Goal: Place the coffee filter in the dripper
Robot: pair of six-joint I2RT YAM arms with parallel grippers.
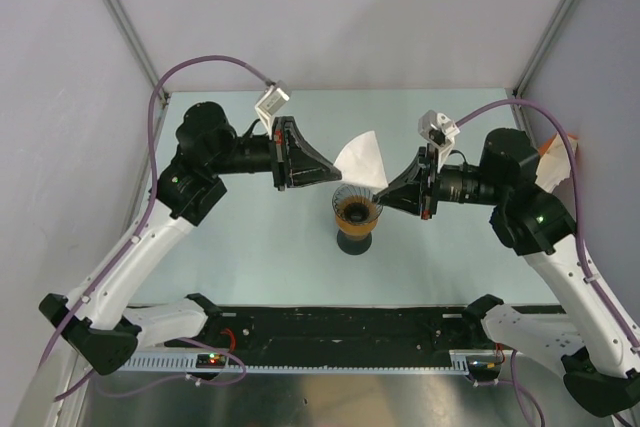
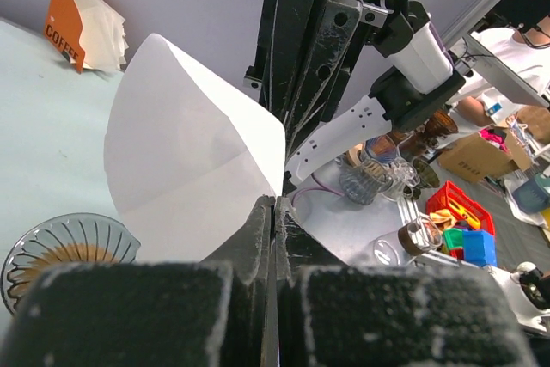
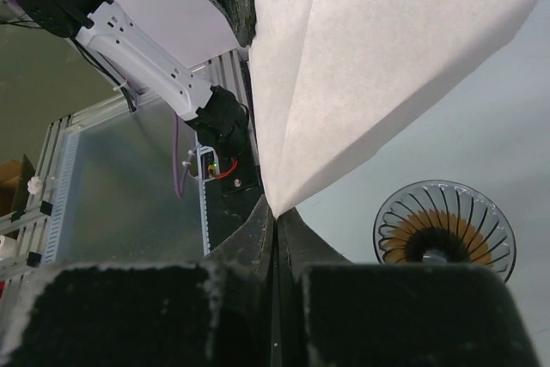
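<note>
Left gripper (image 2: pixel 273 212): pinching fully closed on one corner of the coffee filter (image 2: pixel 189 161).
Right gripper (image 3: pixel 275 223): clamping closed on its opposite corner, above the dripper (image 3: pixel 445 231).

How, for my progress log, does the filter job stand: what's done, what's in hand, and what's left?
Done: the coffee filter is up off the table. In hand: the left gripper and the right gripper each pinch an edge of it, holding it in the air close to the dripper. Left: lower it into the dripper, whose ribbed cone shows no paper inside, then let go.
</note>
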